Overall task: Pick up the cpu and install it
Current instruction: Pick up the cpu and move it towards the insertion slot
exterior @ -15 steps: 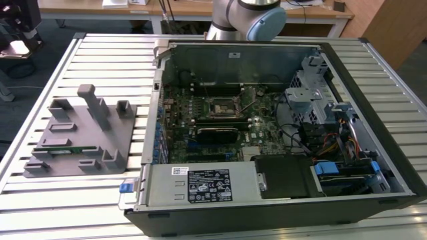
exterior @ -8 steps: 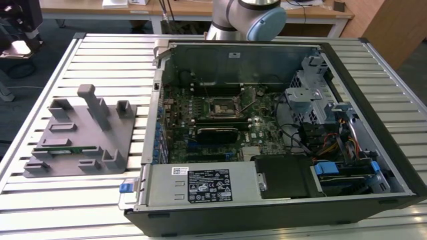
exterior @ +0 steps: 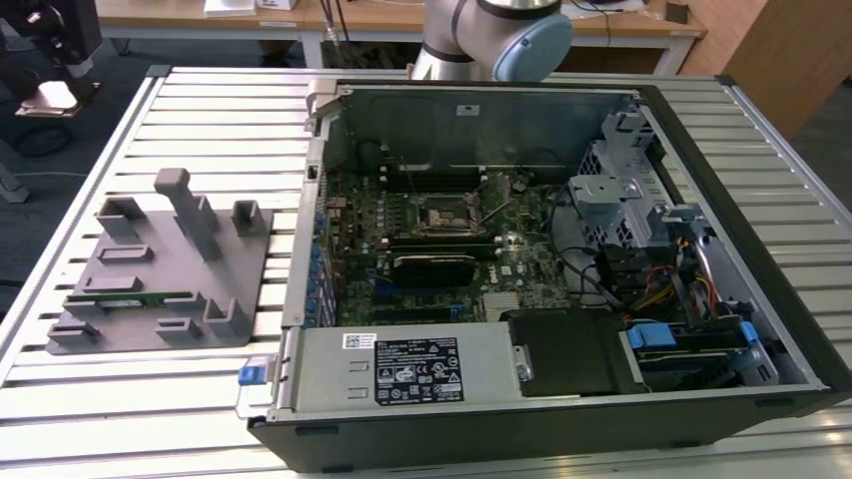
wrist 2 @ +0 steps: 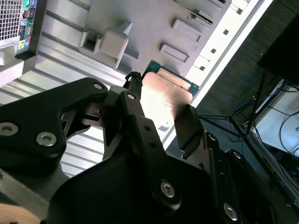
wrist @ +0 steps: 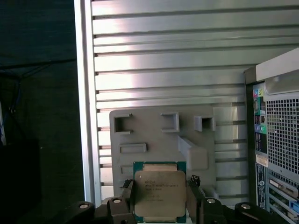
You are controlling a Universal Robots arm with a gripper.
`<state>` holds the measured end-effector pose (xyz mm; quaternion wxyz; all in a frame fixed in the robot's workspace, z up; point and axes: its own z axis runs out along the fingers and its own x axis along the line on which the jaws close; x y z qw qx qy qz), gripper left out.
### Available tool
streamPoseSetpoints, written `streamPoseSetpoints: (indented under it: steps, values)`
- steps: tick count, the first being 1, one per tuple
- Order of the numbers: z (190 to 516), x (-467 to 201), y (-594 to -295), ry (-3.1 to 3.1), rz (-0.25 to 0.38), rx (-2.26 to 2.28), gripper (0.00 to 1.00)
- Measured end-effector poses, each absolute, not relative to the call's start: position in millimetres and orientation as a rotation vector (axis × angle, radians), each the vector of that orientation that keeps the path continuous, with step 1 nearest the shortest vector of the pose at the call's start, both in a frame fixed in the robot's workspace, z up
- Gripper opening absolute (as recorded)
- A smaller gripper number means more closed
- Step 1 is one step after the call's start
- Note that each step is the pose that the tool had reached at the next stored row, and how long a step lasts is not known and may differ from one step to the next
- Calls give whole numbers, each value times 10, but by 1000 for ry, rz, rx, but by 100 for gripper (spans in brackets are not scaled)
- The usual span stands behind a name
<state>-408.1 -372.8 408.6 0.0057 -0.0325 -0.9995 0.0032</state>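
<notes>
The cpu [wrist: 160, 191] is a flat square chip with a silver top plate and a green rim. My gripper [wrist: 160, 198] is shut on it, a black finger pressing each of two opposite edges. In the second wrist view the cpu [wrist 2: 167, 93] shows its metal top plate between the fingers of the gripper [wrist 2: 161, 109]. The chip hangs in the air above the grey plastic tray [wrist: 154, 135], beside the computer case. In the exterior view the motherboard's square socket [exterior: 446, 212] lies inside the open case [exterior: 692, 299].
The grey tray [exterior: 147, 269] with upright blocks sits on the slatted table at the exterior view's left and holds a thin green memory stick [exterior: 127, 296]. My arm's base [exterior: 493, 35] stands behind the case. Cables, drive cages and a power supply [exterior: 399, 367] crowd the case.
</notes>
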Motion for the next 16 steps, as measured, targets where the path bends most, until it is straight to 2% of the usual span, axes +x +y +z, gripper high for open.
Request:
streamPoseSetpoints:
  steps: [16]
  values:
    - [4086,-3826,-3728,-3128,10,-102,53]
